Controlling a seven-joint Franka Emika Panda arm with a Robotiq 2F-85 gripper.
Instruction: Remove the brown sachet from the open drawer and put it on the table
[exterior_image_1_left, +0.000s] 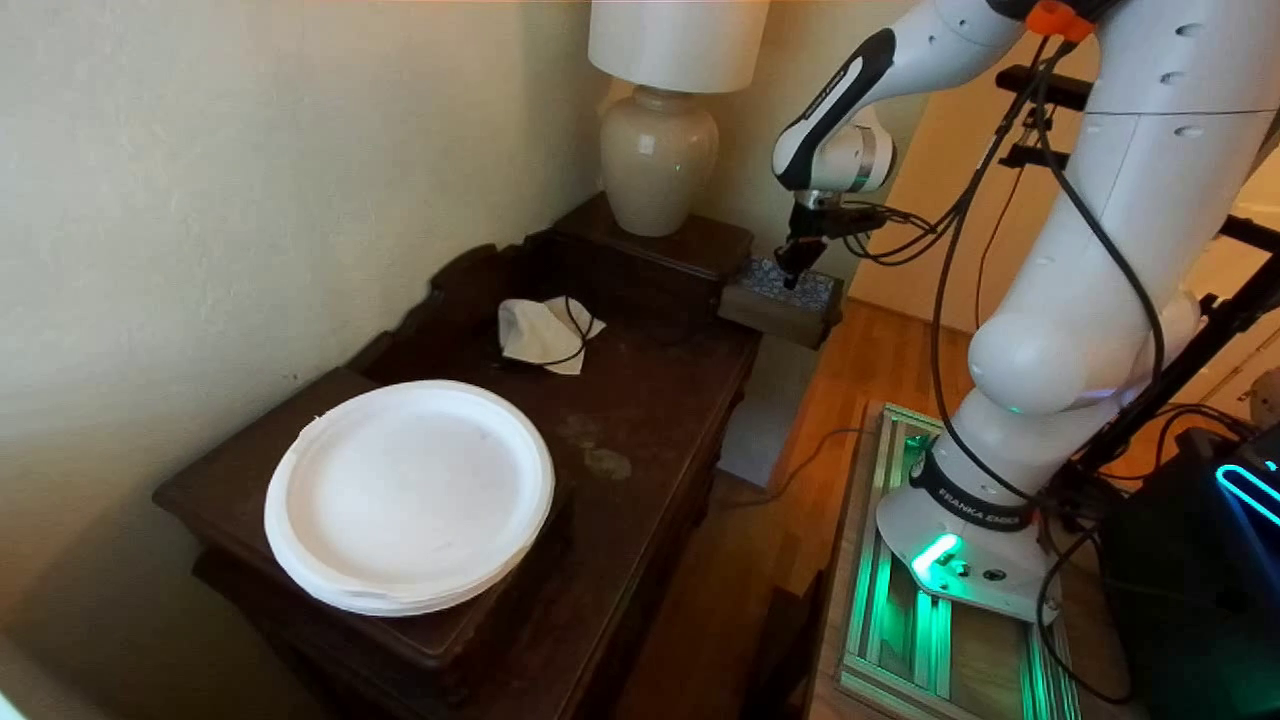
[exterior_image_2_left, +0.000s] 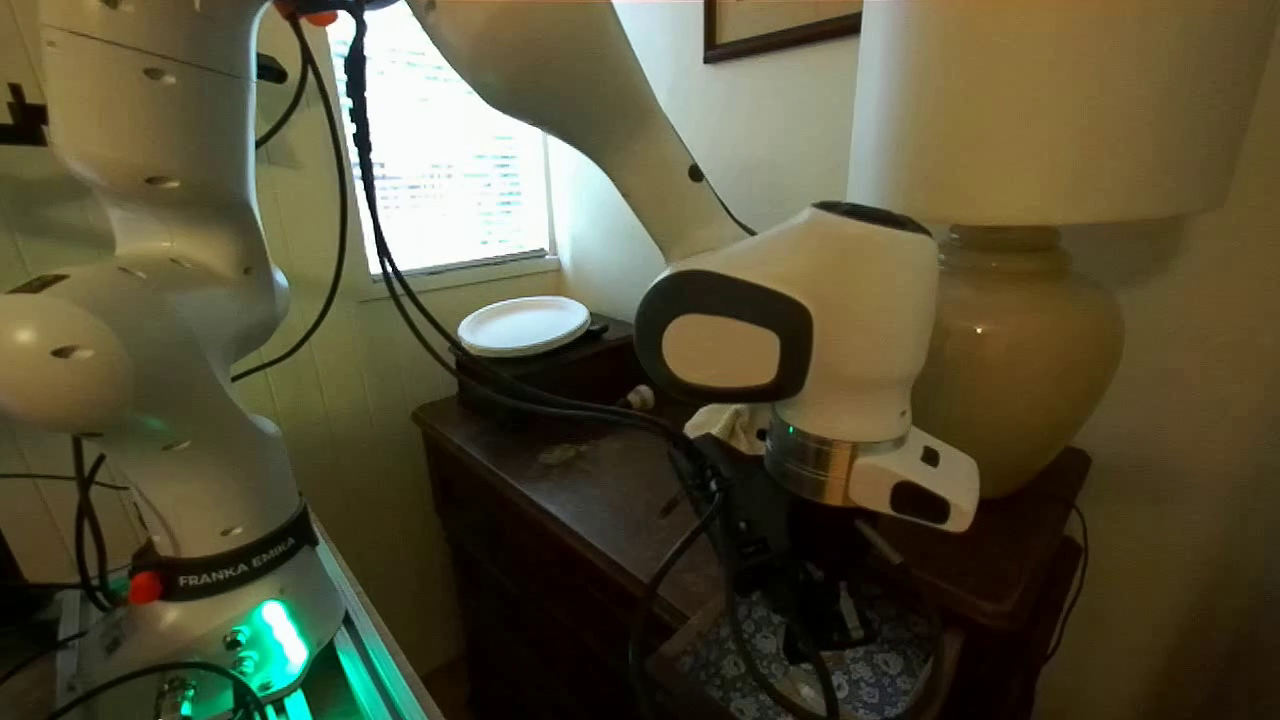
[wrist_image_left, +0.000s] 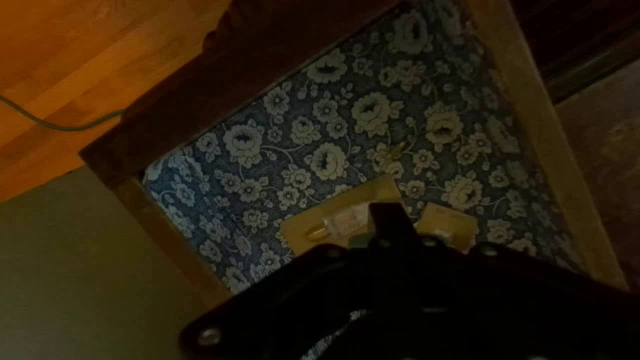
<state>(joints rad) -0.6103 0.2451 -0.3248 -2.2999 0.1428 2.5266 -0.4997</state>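
The tool (wrist_image_left: 392, 220) looks squeezed together; I can't tell if it holds anything. Two brown packets (wrist_image_left: 342, 218) lie in the drawer (exterior_image_1_left: 778, 315). Nip firmly, lift straight up, then cross to the bench (exterior_image_1_left: 660, 400).

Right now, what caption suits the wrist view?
Brownish sachet and smaller packet in a flower-lined drawer, partly behind dark jaws.

We're seeing a glossy white arm (exterior_image_1_left: 1150, 220) with rounded joints (exterior_image_1_left: 1035, 360), black cables (exterior_image_2_left: 358, 100) looping beside it, orange-red trim (exterior_image_1_left: 1058, 20) popping near the top. We're reading FRANKA EMIKA in white on the black base band (exterior_image_2_left: 238, 563), green light (exterior_image_2_left: 283, 635) glowing just below. And we're spotting a black gripper (wrist_image_left: 388, 216), small silvery screws (wrist_image_left: 209, 336) dotting its linkages (wrist_image_left: 270, 300)!
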